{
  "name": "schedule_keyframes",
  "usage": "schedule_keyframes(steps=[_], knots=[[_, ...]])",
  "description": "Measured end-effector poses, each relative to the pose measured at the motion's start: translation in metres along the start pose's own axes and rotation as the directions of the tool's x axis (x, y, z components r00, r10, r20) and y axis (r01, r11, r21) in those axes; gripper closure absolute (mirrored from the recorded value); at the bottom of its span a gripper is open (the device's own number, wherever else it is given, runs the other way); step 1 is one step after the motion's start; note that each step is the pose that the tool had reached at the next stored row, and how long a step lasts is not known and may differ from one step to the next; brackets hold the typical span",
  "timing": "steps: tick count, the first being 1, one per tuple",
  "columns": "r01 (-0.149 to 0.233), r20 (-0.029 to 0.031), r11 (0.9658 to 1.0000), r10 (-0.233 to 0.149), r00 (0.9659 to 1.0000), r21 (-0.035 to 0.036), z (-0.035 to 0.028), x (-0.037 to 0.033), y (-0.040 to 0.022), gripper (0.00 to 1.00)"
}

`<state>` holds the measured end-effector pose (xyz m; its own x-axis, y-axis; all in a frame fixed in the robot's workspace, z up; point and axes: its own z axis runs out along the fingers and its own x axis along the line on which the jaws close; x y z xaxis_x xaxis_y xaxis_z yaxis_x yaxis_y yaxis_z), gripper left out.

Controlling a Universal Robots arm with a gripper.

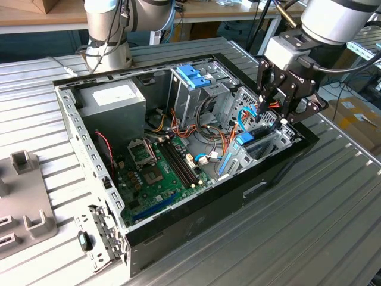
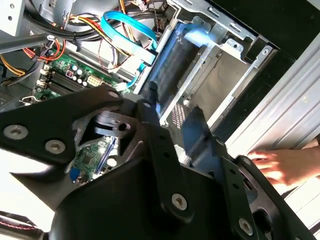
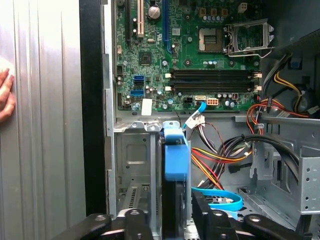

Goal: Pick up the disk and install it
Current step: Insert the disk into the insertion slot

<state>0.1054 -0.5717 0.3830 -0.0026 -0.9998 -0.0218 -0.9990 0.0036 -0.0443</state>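
The disk [image 3: 175,165] stands on edge in a metal bay at the end of the open computer case [image 1: 89,155]. Its light-blue carrier tab faces the motherboard. In the exterior view the disk [image 1: 246,142] sits low in that bay at the case's right end. My gripper [image 1: 275,113] hangs just above it, open, with cables showing through the gap between its black fingers. In both wrist views the fingers [image 3: 137,225] straddle the disk's line without touching it. The blue rail of the disk [image 2: 172,65] runs away from my gripper [image 2: 172,102].
A tall metal cage with a blue bracket [image 1: 193,77] stands mid-case. The motherboard [image 1: 158,173] and power supply [image 1: 113,98] lie at the exterior view's left. Blue and orange cables [image 1: 229,140] crowd beside the bay. A person's hand [image 2: 280,165] rests on the ribbed table by the case.
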Motion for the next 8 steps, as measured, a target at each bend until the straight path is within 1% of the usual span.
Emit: schedule_keyframes(steps=[1, 4, 6, 8], knots=[[0.0, 0.0001, 1.0, 0.0, 1.0, 0.0, 0.0, 0.0, 0.0, 0.51], [0.0, 0.0003, 1.0, 0.0, 1.0, 0.0, 0.0007, 0.0, 0.0, 0.51], [0.0, 0.0001, 1.0, 0.0, 1.0, 0.0, 0.0041, 0.0001, 0.0003, 0.51], [0.0, -0.0002, 1.0, 0.0, 1.0, 0.0, 0.0055, 0.0001, 0.0006, 0.51]])
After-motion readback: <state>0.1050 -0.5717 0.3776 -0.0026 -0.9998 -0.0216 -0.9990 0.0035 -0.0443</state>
